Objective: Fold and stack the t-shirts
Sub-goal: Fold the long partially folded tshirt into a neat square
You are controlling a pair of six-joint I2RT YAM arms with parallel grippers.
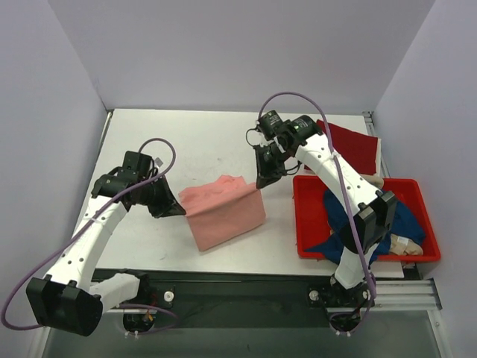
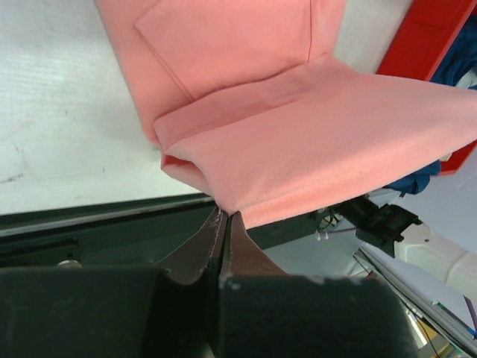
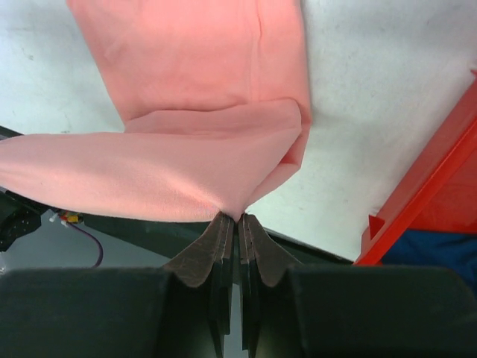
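You've got first shirt [image 1: 223, 212] on table [image 1: 186, 142] between left gripper [image 1: 181, 211] and right gripper [image 1: 261, 184]; tub [image 1: 298, 216] to its right, second shirt [image 1: 408, 220] inside, third shirt [image 1: 354, 145] behind.

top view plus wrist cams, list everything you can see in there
salmon-pink t-shirt: 1, salmon-pink, middle of the table, partly folded, near edge lifted off the surface
dark red t-shirt: 1, dark red, far right of the table, behind the tub
navy blue t-shirt: 1, navy, bunched inside the tub
beige cloth: 1, pale beige, in the tub; cannot tell what it is
tub: 1, red, right side of the table
table: 1, white
left gripper: 1, black, shut on the salmon-pink t-shirt's left corner
right gripper: 1, black, shut on its right corner
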